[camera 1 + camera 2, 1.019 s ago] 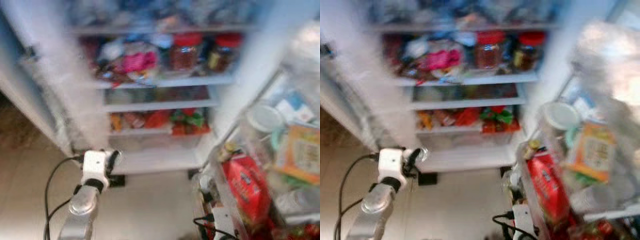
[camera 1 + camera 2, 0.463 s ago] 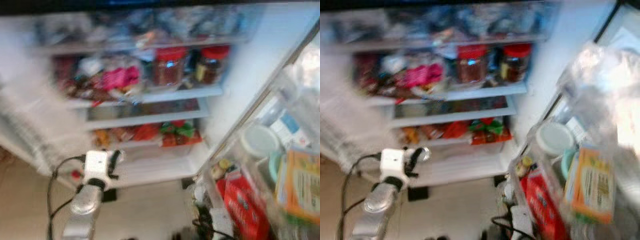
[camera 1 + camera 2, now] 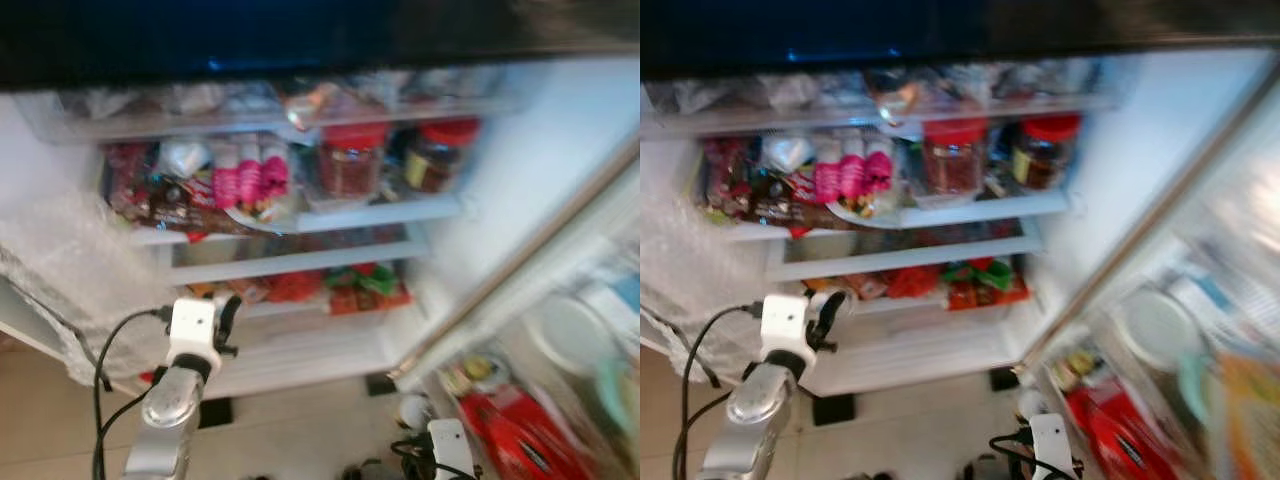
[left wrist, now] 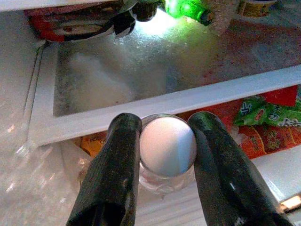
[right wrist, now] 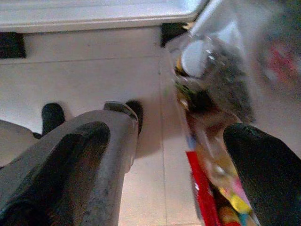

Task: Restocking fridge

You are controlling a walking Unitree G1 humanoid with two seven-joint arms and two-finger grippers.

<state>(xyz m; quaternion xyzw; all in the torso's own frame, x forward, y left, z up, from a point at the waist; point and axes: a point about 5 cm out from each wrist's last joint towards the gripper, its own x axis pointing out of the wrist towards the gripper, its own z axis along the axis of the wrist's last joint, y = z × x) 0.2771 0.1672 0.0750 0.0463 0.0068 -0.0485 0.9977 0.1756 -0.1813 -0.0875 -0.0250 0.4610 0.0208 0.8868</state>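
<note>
The small white-lidded container looks smooth and faintly glossy between matt black rubbery fingers (image 4: 113, 174). The fridge shelf (image 4: 178, 101) is glossy white plastic, the arm (image 3: 168, 410) brushed silver metal, the jars (image 3: 350, 160) clear glass with red plastic lids.

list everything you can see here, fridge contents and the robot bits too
fridge: one, white, open ahead
jars: two, red lids, upper shelf, right side
pink packets: a few, same shelf, left of the jars
red and green packets: several, lower shelf
red carton: one, door bin at right
white lid: one, round, door bin above the carton
small clear container: one, white lid, between the left fingers
left gripper: black fingers, closed on the small container, before the lower shelves
right gripper: black fingers apart, low by the door bin
</note>
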